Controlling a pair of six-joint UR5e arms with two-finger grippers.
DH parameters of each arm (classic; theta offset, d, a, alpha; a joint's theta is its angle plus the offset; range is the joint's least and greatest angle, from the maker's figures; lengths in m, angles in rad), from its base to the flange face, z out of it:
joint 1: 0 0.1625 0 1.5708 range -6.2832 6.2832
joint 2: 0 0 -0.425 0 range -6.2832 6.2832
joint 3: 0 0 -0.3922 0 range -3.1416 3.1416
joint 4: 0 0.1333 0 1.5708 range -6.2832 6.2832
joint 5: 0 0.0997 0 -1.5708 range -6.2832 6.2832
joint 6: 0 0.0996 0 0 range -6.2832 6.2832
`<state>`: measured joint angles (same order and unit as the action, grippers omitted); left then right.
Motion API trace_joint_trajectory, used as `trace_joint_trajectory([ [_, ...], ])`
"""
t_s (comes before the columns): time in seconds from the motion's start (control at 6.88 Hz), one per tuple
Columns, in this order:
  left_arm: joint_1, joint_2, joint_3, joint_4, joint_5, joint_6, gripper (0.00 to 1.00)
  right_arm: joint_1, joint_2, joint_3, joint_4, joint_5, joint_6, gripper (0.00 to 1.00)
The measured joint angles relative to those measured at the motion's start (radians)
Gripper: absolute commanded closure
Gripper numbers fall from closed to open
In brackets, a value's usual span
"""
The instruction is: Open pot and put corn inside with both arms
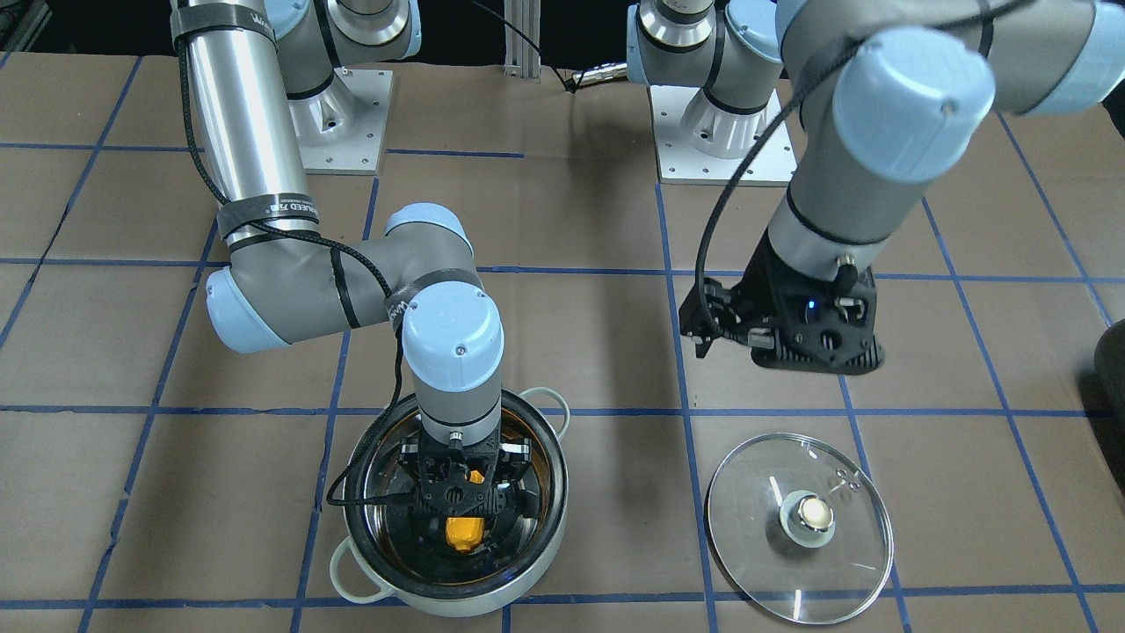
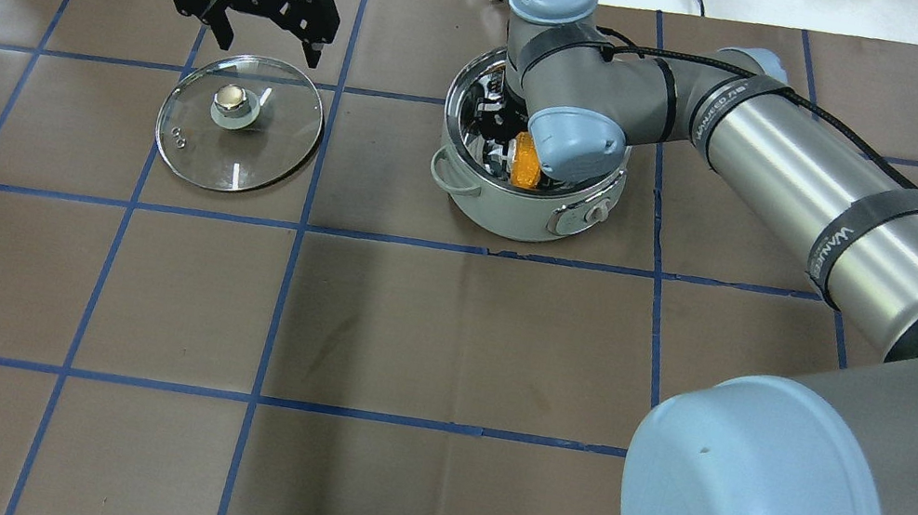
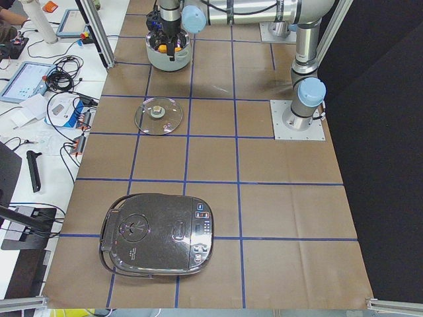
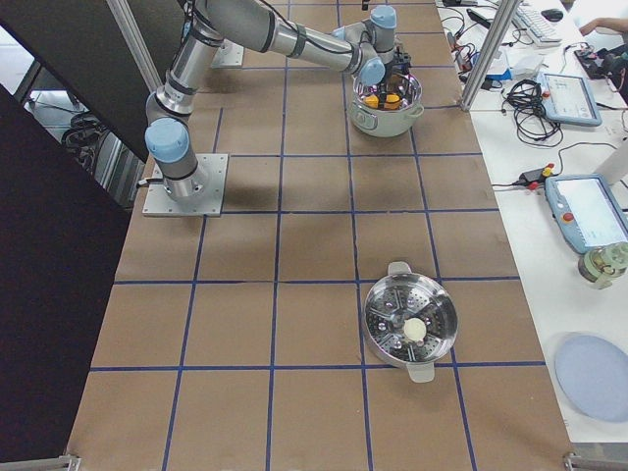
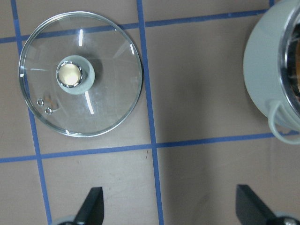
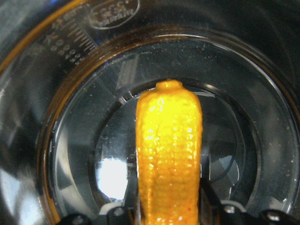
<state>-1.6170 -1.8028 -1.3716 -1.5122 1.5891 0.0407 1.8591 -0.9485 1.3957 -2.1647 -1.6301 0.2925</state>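
The steel pot (image 1: 457, 589) with mint handles stands open; it also shows in the overhead view (image 2: 514, 211). My right gripper (image 1: 463, 514) reaches down inside it, opening around the yellow-orange corn (image 1: 463, 532). The right wrist view shows the corn (image 6: 168, 154) between the fingers, above the pot's shiny floor (image 6: 93, 154). The clear glass lid (image 2: 240, 122) lies flat on the table beside the pot. My left gripper (image 2: 264, 34) hangs open and empty above the table just past the lid (image 5: 80, 73); its fingertips (image 5: 91, 204) are spread wide.
A black rice cooker (image 3: 158, 232) sits at the table's end on my left side. A steel steamer pan (image 4: 410, 324) sits at the end on my right. Cables and devices lie on the white bench (image 4: 549, 108) past the table's far edge.
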Motion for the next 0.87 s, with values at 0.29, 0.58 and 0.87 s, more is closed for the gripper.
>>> trace_joint_trajectory([
  [0.29,-0.011,0.064,0.015,-0.071,-0.021,0.0,0.0,-0.011,-0.095,-0.007,0.067,0.006,-0.003,0.0],
  [0.58,-0.008,0.104,-0.004,-0.113,-0.037,0.004,0.0,-0.041,-0.236,-0.007,0.217,0.007,-0.005,0.01],
  [0.87,-0.003,0.119,-0.018,-0.129,-0.036,0.007,0.0,-0.122,-0.413,0.013,0.431,0.01,-0.037,0.03],
])
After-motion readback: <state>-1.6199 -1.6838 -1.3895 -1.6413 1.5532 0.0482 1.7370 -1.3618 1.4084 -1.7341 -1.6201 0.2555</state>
